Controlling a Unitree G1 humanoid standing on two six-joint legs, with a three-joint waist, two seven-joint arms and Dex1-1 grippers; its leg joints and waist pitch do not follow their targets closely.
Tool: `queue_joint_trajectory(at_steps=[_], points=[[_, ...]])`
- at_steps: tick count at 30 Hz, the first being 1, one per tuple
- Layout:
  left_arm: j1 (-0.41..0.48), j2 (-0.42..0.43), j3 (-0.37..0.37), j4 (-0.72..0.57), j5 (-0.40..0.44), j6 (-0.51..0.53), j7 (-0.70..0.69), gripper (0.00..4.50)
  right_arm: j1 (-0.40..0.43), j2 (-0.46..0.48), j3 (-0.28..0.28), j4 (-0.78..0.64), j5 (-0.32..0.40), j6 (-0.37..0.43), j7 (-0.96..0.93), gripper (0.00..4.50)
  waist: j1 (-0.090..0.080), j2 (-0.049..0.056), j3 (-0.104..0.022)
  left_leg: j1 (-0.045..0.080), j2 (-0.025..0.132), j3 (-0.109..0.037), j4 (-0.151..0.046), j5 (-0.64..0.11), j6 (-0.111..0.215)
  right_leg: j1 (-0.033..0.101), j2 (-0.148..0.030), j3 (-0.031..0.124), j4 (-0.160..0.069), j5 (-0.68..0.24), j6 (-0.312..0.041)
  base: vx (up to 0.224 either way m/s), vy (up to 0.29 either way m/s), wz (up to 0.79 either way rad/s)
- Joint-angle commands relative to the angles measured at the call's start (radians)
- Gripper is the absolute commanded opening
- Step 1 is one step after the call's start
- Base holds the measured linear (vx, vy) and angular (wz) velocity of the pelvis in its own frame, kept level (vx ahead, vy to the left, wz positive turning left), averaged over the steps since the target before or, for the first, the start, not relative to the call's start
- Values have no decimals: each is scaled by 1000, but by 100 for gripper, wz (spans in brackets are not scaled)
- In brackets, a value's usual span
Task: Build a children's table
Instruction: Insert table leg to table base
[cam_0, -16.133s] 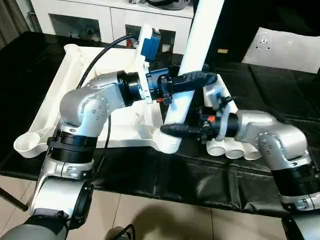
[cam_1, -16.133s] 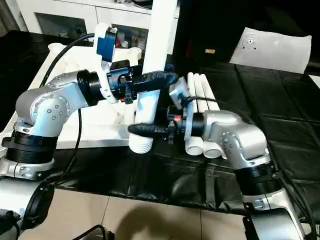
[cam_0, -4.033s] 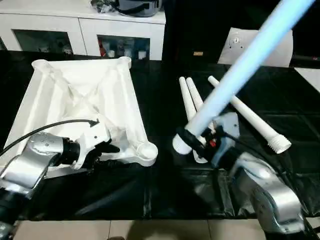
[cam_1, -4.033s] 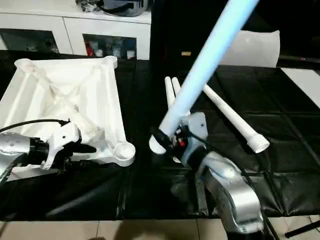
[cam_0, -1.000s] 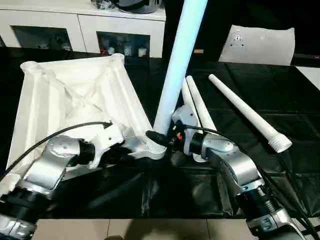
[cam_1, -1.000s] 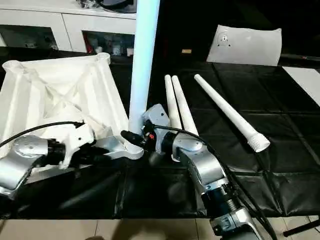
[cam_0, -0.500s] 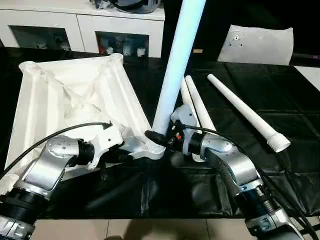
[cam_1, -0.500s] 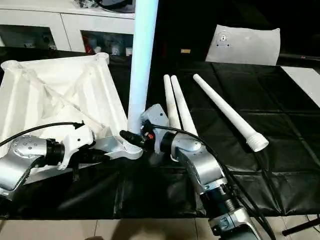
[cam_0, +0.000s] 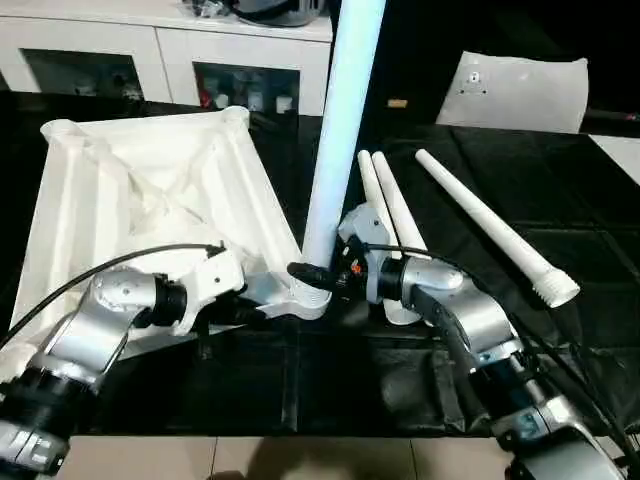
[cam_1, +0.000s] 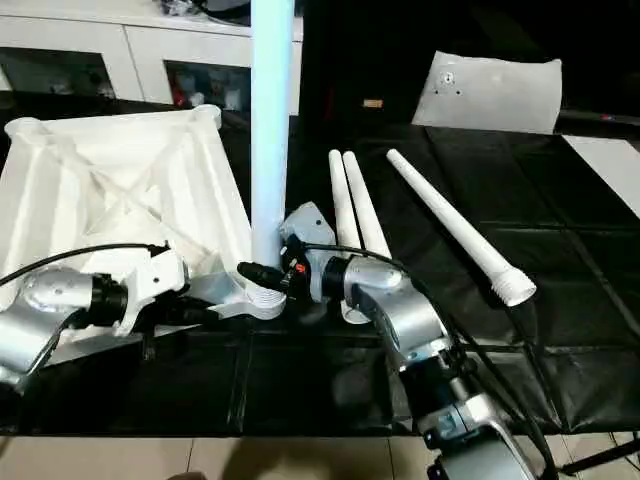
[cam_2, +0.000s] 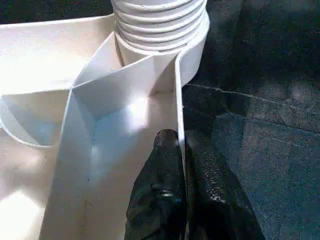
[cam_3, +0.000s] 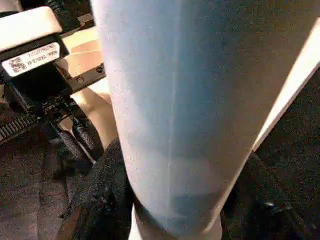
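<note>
Step in hand: seating the first leg (cam_0: 340, 130) into the near corner socket (cam_0: 306, 296) of the upturned tabletop (cam_0: 130, 200).

Right end effector (cam_0: 312, 275) is clamped around the leg just above its threaded foot; the leg stands nearly upright, its foot at the socket mouth directly below the grip.

Left end effector (cam_2: 181, 200) is pinched tight on the tabletop's thin side wall, the socket just ahead of its tips, bracing the part.

Three spare legs (cam_1: 455, 225) lie on the black-covered table (cam_0: 560, 200), beyond and to the outside of the right end effector.

Judgement: thread rings still show above the socket rim, so the leg is not fully home. Next move likely calls for twisting or pressing the leg down while the left grip holds the tabletop steady; keep the leg vertical to avoid cross-threading.
</note>
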Motion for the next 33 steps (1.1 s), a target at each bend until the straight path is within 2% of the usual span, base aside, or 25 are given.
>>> queue_joint_trajectory(at_steps=[1, 2, 4, 5, 7, 9, 10, 12, 13, 15, 16, 19, 20, 21, 22, 23, 27, 29, 30, 33], points=[[-28, -11, -11, -3, -5, -24, -19, 0, -2, 5, 22, 32, -9, 2, 10, 190, 0, 17, -58, -1, 60, -9, -72, -44, 14, 51, -91, 57, -65, -26, -239, 0, 0, 0], [-31, -11, -13, 2, -3, -25, -22, 0, -9, 14, 7, 45, 1, 3, 3, 190, 2, 21, -57, 0, 60, -9, -72, -55, 9, 51, -92, 58, -66, -40, -238, 0, 0, 0], [-36, -12, -14, 13, 2, -32, -27, 0, -22, 36, -34, 78, 28, 5, -16, 190, 1, 18, -56, 0, 60, -10, -74, -84, -1, 50, -92, 59, -70, -82, -233, 0, 0, 0], [-38, -13, -13, 17, 2, -33, -27, 0, -24, 40, -48, 89, 36, 6, -21, 190, 3, 24, -55, 1, 59, -10, -75, -99, -6, 49, -93, 60, -73, -104, -230, 0, 0, 0], [-40, -15, -11, 23, 3, -35, -27, 0, -25, 44, -61, 103, 43, 5, -25, 190, 2, 23, -54, 0, 60, -11, -76, -114, -11, 48, -92, 60, -75, -125, -226, 0, 0, 0], [-43, -15, -10, 37, 2, -39, -27, 0, -17, 51, -92, 126, 57, 4, -32, 190, 3, 27, -53, 3, 60, -12, -79, -144, -22, 46, -92, 60, -78, -158, -219, 0, 0, 0], [-44, -15, -10, 38, 2, -38, -25, 0, -13, 51, -96, 128, 60, 3, -33, 190, 3, 25, -53, 4, 61, -12, -79, -147, -24, 46, -91, 60, -78, -161, -218, 0, 0, 0], [-47, -17, -5, 51, 5, -38, -13, 0, 20, 50, -124, 142, 68, -7, -39, 189, 6, 32, -56, 4, 62, -13, -78, -136, -24, 47, -91, 59, -75, -123, -227, 0, 0, 0], [-47, -17, -5, 51, 5, -38, -13, 0, 20, 50, -124, 142, 68, -7, -39, 189, 5, 30, -56, 3, 62, -12, -78, -133, -23, 47, -90, 59, -75, -113, -228, 0, 0, 0], [-53, -23, 3, 67, 7, -43, 3, 0, 46, 57, -143, 147, 74, -21, -50, 189, 8, 33, -56, 3, 61, -12, -78, -128, -21, 47, -91, 58, -73, -91, -234, 0, 0, 0], [-56, -25, 6, 73, 8, -47, 9, 0, 56, 60, -149, 147, 77, -26, -55, 189, 9, 39, -56, 2, 60, -13, -78, -131, -22, 48, -91, 58, -72, -91, -234, 0, 0, 0], [-65, -34, 15, 91, 7, -53, 24, 0, 101, 67, -167, 155, 78, -59, -69, 189, 12, 36, -54, 4, 62, -12, -80, -156, -25, 46, -92, 59, -77, -125, -232, 0, 0, 0], [-68, -35, 16, 96, 9, -56, 28, 0, 114, 67, -165, 156, 74, -70, -72, 189, 14, 43, -54, 3, 62, -14, -80, -160, -26, 47, -93, 59, -77, -131, -231, 0, 0, 0], [-70, -36, 16, 99, 10, -58, 30, 0, 129, 66, -163, 152, 69, -82, -73, 189, 14, 40, -52, 3, 62, -13, -82, -174, -27, 45, -92, 58, -81, -153, -226, 0, 0, 0], [-73, -37, 17, 104, 10, -60, 29, 0, 138, 67, -160, 149, 67, -90, -76, 189, 18, 47, -52, 4, 61, -15, -83, -184, -28, 46, -93, 59, -83, -181, -219, 0, 0, 0], [-75, -38, 17, 108, 11, -63, 30, 0, 148, 66, -155, 144, 58, -102, -79, 189, 18, 45, -52, 5, 61, -13, -83, -188, -27, 44, -93, 59, -86, -192, -216, 0, 0, 0], [-79, -37, 19, 117, 14, -74, 32, 0, 178, 45, -108, 111, -5, -162, -87, 189, 24, 48, -50, 4, 62, -14, -85, -190, -28, 41, -92, 59, -88, -212, -202, 0, 0, 0], [-79, -37, 19, 117, 14, -74, 32, 0, 178, 45, -108, 111, -5, -162, -87, 189, 26, 50, -50, 5, 63, -16, -88, -203, -31, 41, -93, 60, -89, -228, -197, 0, 0, 0], [-80, -36, 18, 122, 17, -78, 29, 0, 180, 39, -91, 102, -24, -177, -85, 189, 26, 53, -50, 5, 63, -17, -88, -210, -31, 41, -93, 60, -89, -232, -198, 0, 0, 0], [-81, -30, 10, 123, 26, -88, 20, 0, 167, 18, -35, 83, -73, -194, -63, 189, 25, 49, -50, 3, 63, -16, -88, -203, -30, 41, -92, 61, -88, -220, -193, 0, 0, 0]])
